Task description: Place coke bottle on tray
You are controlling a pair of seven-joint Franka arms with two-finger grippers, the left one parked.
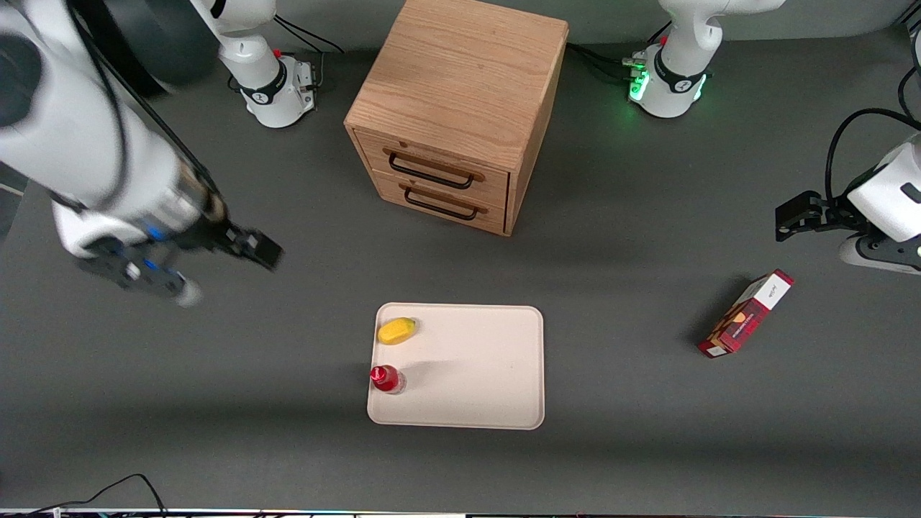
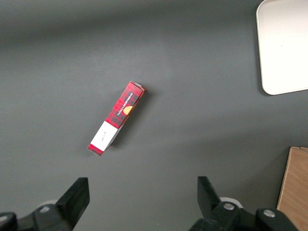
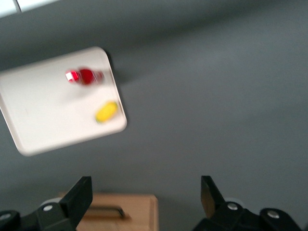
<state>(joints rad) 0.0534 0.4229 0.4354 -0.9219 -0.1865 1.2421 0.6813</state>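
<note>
Little red coke bottle (image 1: 386, 378) with its red cap stands upright on the cream tray (image 1: 475, 374), close to the edge at the working arm's end, near a yellow fruit (image 1: 396, 331). The gripper (image 1: 216, 262) hangs well apart above bare table, fingers spread wide, holding nothing.

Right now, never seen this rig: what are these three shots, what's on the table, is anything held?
Two white robot arms stand at a grey table. One camera looks from the front; the two others ride on the arms' wrists, looking down.

The working arm's claw is open and empty, off the tray toward its own end of the table.

The large cream-white rectangular tray carries a small red coke bottle and a yellow fruit. Above it stands a wooden two-drawer cabinet. A red-and-white carton lies toward the parked arm's end.
</note>
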